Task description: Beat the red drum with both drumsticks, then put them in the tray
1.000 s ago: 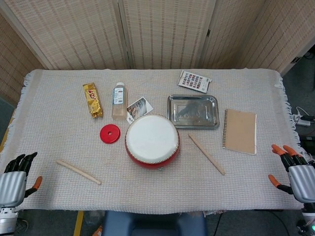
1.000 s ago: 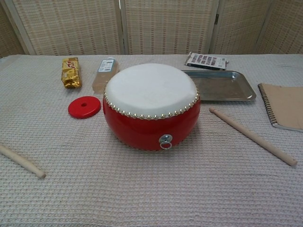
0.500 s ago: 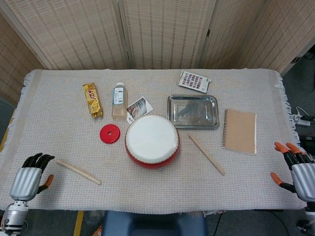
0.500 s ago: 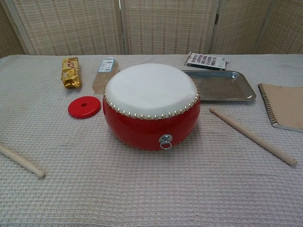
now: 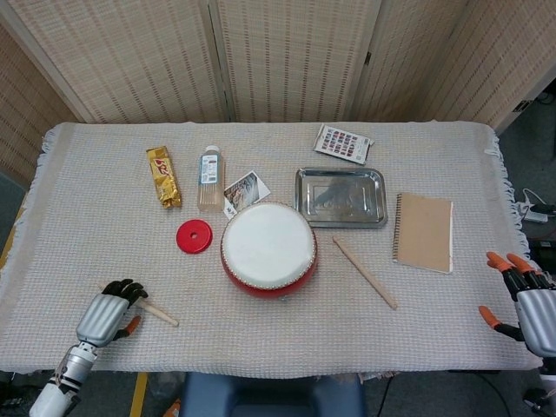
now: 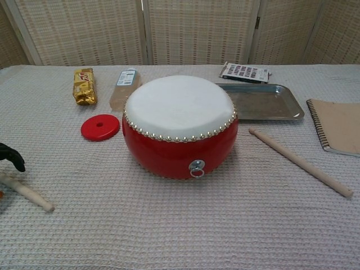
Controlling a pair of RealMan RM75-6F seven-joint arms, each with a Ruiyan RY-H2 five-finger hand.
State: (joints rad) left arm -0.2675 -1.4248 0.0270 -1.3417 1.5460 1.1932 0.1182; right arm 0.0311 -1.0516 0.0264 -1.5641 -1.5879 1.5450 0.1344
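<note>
Drumstick (image 5: 155,311) under left hand (image 5: 106,314), fingers curled, grip unclear; right hand (image 5: 532,301) fingers apart at table edge.

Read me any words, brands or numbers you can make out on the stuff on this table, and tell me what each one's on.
None can be read.
Gold snack wrapper: red print, too blurred.
Bottle: label too small.
Colour swatch card: small print, unreadable.
Photo card: no legible text.
Brown notebook: cover shows no text.

Woven reed screen panels (image 5: 287,56) stand behind a table (image 5: 87,217) under what looks like beige waffle-weave cloth
</note>
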